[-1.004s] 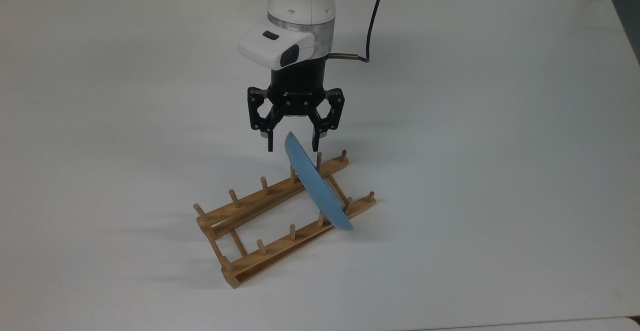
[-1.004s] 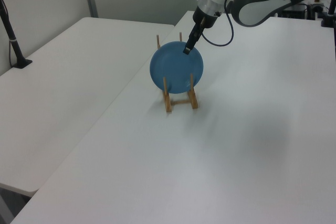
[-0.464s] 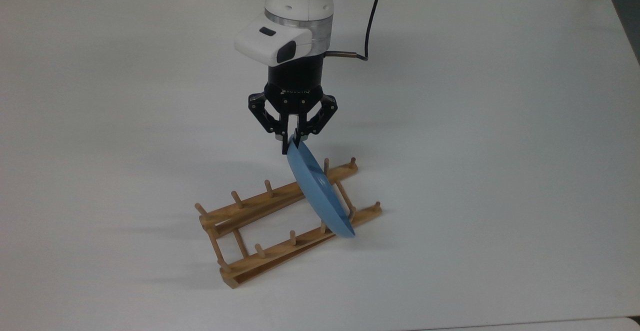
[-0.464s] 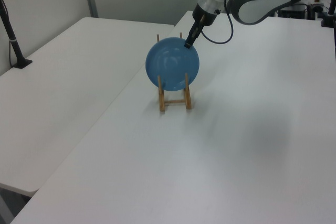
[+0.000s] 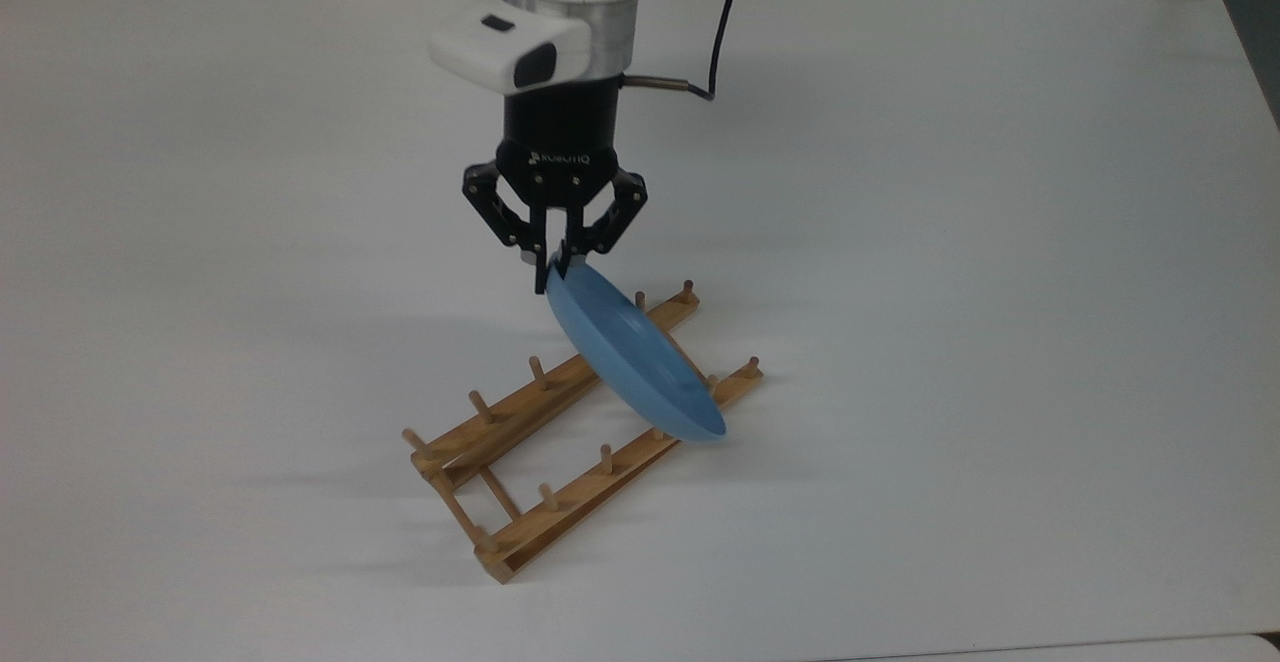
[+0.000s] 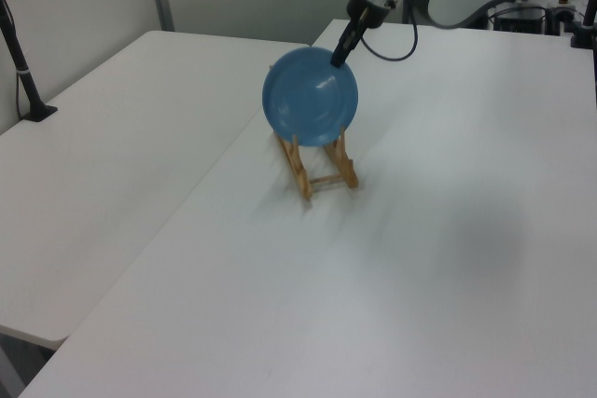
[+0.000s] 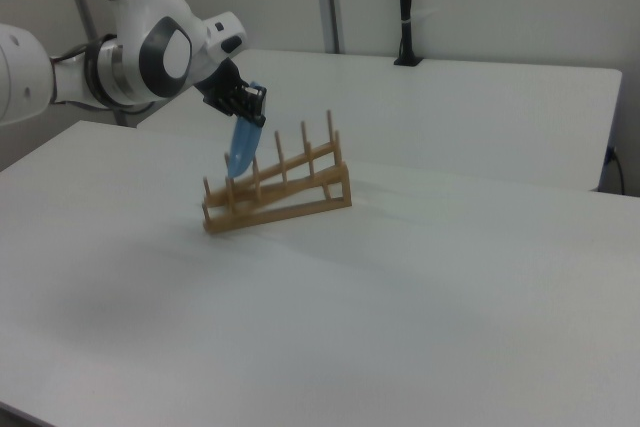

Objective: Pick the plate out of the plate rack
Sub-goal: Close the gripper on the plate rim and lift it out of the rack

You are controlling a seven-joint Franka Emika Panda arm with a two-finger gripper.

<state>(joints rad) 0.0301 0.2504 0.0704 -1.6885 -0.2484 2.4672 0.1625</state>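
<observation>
White tabletop (image 5: 1000, 292) fills the scene, with a second white table (image 6: 121, 137) adjoining it on the left view's left. Plate rack (image 5: 560, 442) — two parallel wooden rails with upright pegs — lies diagonally on the tabletop in the top view, running from lower left to upper right; in the right view (image 7: 285, 192) one end of it appears raised. Plate (image 5: 632, 354), light blue and round, stands tilted across the rack's upper-right end in the top view, its lower rim at the nearer rail; the left view (image 6: 310, 97) presents its round face above the rack (image 6: 317, 165). Gripper (image 5: 556, 268), black, descends from the white arm (image 5: 565, 2) — its two fingers are drawn together, clamped on the plate's upper rim. Black cable (image 5: 715, 32) trails from the wrist.
</observation>
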